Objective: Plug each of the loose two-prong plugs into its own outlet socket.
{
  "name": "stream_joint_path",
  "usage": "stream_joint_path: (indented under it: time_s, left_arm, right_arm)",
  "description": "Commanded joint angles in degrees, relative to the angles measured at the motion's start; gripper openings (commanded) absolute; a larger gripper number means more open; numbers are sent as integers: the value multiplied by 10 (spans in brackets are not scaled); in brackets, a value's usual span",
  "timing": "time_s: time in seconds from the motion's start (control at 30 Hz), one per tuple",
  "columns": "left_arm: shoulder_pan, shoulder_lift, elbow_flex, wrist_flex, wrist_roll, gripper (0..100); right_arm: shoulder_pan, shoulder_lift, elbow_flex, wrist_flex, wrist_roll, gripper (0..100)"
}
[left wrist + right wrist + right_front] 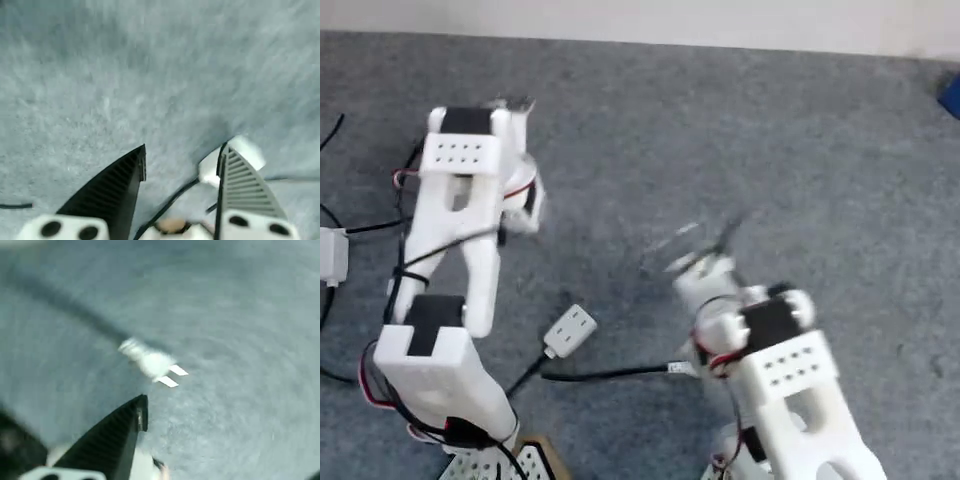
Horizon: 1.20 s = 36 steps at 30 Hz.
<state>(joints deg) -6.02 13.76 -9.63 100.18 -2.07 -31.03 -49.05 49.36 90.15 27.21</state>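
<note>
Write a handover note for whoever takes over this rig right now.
Left tool: open, empty, over the carpet, a white piece beside it.
Right tool: open, empty, near a loose white plug lying on the carpet, prongs bare.
Outlet block: on the carpet, nothing plugged in.
Done: no plug seated that I can see.
Left: grasp the plug, carry it to the block, push it in.

You have grey carpet (820, 150) underfoot — a pale strip (720, 20) along its far edge, a blue object (951, 95) at one side, a wooden board (552, 460) nearest you.
</note>
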Motion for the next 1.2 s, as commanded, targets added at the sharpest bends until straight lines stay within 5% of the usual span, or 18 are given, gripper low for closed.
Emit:
stream_joint_path:
  time_s: [0.0,0.2,0.27,0.6,0.9,1.17]
  left_arm:
    - [-47,-29,70,-2,-112,237]
    - [-156,-22,130,-121,-207,236]
    - [-185,-22,156,-150,-242,236]
    - [-311,-22,248,-273,-359,235]
    - [-409,-22,313,-396,-405,235]
    - [-415,-22,394,-520,-405,235]
  right_arm:
    - [-107,29,-7,36,163,416]
    - [-127,44,-4,89,484,352]
    - [-105,49,-10,57,520,352]
    - [-79,114,41,-161,504,350]
    - [-83,139,40,-145,410,350]
    - [-86,135,85,-175,391,350]
